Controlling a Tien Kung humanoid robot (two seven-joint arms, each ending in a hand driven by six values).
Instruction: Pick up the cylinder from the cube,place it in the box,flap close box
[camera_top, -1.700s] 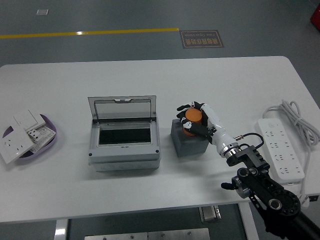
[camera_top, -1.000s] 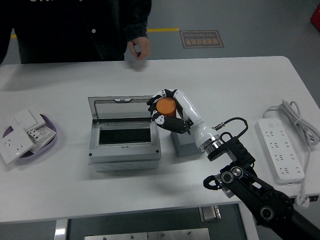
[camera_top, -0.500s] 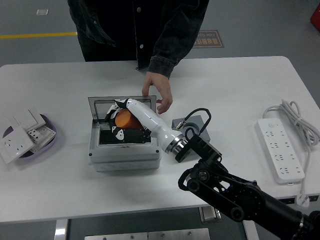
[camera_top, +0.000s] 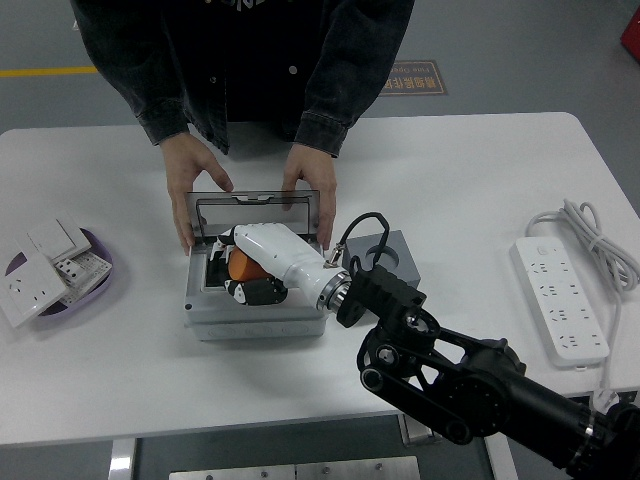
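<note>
Head view, the only view supplied:

- Cylinder (camera_top: 243, 267): orange, short and stubby, smooth-sided. Located inside the opening of the box, not yet released. Judged light, rigid and not fragile; the smooth wall may be a little slippery, so the curved side is the sensible place to hold it, fingers opposite thumb.
- Cylinder, axis: mostly hidden by the fingers; which way its long axis runs cannot be told with confidence. It looks tilted rather than upright.
- Right hand (camera_top: 252, 262): white shell with black fingers, curled and clamped around the cylinder, reaching from the right over the box's right wall.
- Left hand: not visible.
- Box (camera_top: 250, 322): grey, rectangular, long axis left to right along the table (camera_top: 480, 160). Opening faces up.
- Lid (camera_top: 250, 207): clear panel in a grey frame, hinged at the far edge, standing raised behind the opening.
- Person's hands (camera_top: 310, 195): one at each far corner of the lid, touching its frame, apparently steadying it.
- Cube (camera_top: 392, 256): dark grey, just right of the box, partly hidden by the arm, top bare.
</note>
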